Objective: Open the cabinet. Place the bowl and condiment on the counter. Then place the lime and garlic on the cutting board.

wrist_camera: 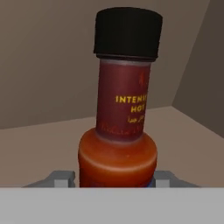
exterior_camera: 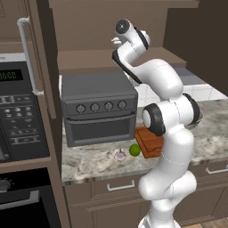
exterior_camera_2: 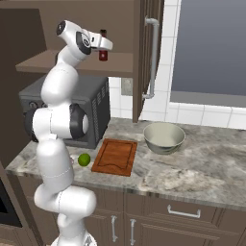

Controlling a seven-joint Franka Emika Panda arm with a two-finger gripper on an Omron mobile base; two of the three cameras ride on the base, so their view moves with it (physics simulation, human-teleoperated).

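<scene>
We see the condiment [wrist_camera: 120, 109] upright, cap up, on the cabinet [exterior_camera_2: 81, 62] shelf, jaws flanking it, grip uncertain; the bowl [exterior_camera_2: 164, 137] sits empty.

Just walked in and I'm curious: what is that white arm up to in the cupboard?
The arm has reached into the open cabinet and its gripper is around the condiment bottle standing on the shelf, fingers on either side of its body. The bowl already sits on the counter. The lime and garlic lie on the counter beside the cutting board, not on it yet.
</scene>
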